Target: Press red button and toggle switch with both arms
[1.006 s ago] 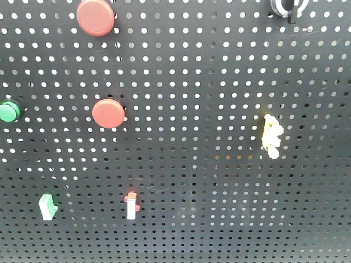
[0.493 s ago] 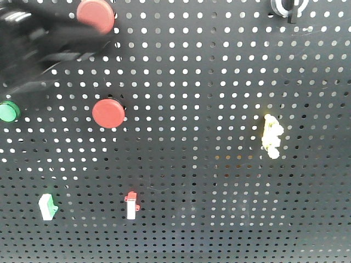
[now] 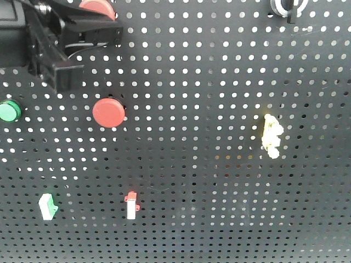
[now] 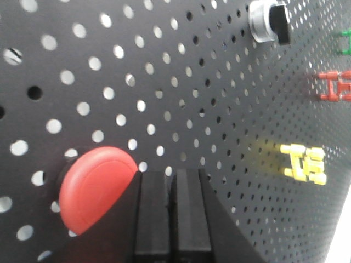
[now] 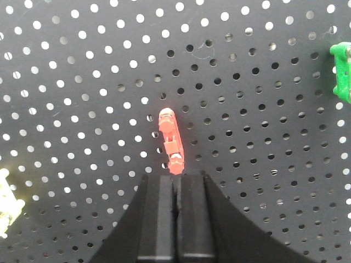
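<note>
Two red buttons sit on the black pegboard [image 3: 219, 82]: an upper one [image 3: 98, 5], partly covered, and a lower one [image 3: 108, 113]. My left gripper [image 3: 116, 34] reaches in from the upper left, over the lower part of the upper button. In the left wrist view it [image 4: 173, 176] is shut and empty, and the red button [image 4: 93, 189] lies just left of its tips. The toggle switch [image 3: 286, 6], with a silvery ring and a black lever, is at the top right; it also shows in the left wrist view [image 4: 269, 22]. My right gripper [image 5: 176, 178] is shut and empty, its tips just below a red rocker tab [image 5: 171, 139].
On the board are a green button [image 3: 8, 110], a yellow clip [image 3: 271, 136], a green-tipped rocker tab [image 3: 47, 206] and a red-tipped rocker tab [image 3: 131, 205]. The right wrist view also shows a green tab [image 5: 343, 71] and the yellow clip [image 5: 5, 203].
My left gripper has come in from the upper left; it was absent, then blurred, and now sits sharp over the lower part of the upper red button. Nothing on the board has moved.
</note>
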Controlling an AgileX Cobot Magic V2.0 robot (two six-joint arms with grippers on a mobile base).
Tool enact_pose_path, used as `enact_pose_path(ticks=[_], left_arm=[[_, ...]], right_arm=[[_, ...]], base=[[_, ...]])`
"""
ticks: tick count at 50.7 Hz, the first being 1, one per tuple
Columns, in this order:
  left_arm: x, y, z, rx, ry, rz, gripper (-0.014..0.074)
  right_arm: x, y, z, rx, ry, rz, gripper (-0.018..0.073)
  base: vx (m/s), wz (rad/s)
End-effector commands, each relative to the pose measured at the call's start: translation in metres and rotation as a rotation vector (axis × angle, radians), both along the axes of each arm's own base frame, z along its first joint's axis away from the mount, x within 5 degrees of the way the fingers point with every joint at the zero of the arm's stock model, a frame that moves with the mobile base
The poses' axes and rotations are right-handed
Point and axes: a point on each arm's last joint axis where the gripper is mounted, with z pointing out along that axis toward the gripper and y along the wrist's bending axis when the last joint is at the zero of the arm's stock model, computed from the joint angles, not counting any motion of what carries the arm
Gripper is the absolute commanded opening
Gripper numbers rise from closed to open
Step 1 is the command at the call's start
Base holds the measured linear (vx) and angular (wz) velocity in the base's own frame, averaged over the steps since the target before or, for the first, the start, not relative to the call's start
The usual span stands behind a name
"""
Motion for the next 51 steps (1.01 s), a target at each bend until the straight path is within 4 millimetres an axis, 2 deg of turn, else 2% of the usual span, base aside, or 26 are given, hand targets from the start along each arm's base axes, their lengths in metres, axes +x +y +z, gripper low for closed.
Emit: enact_pose_path(ticks=[1,10,18,27,37,51], left_arm=[[0.003,0.008,0.019,-0.101,-0.088,0.103,0.0001],[0.013,0.009,0.015,-0.098,-0.077,0.153,0.0001],[0.006,0.011,0.018,-0.105,-0.070,0.140,0.0001],[-0.026,0.019,0.027,-0.078,-0.068,0.078,0.0001],[-0.076,0.032,0.038,-0.050,-0.068,-0.018,0.0001],[-0.126,0.056,0.051,-0.080,-0.112,-0.007,0.0001]], right_arm=[[0.000,-0.001,0.014,-0.015,-0.091,-0.009,-0.0003],[0.000,-0.001,0.014,-0.026,-0.091,-0.011,-0.0003],[0.000,-0.001,0.014,-0.078,-0.090,-0.016,-0.0003],[0.000,-0.001,0.014,-0.090,-0.089,-0.017,-0.0003],[0.001,0.000,0.012,-0.067,-0.064,-0.006,-0.0003],[0.001,0.006,-0.002,-0.081,0.087,0.062,-0.0003]], base=[[0.00,0.00],[0.00,0.00],[0.00,0.00],[0.00,0.00],[0.00,0.00],[0.00,0.00]])
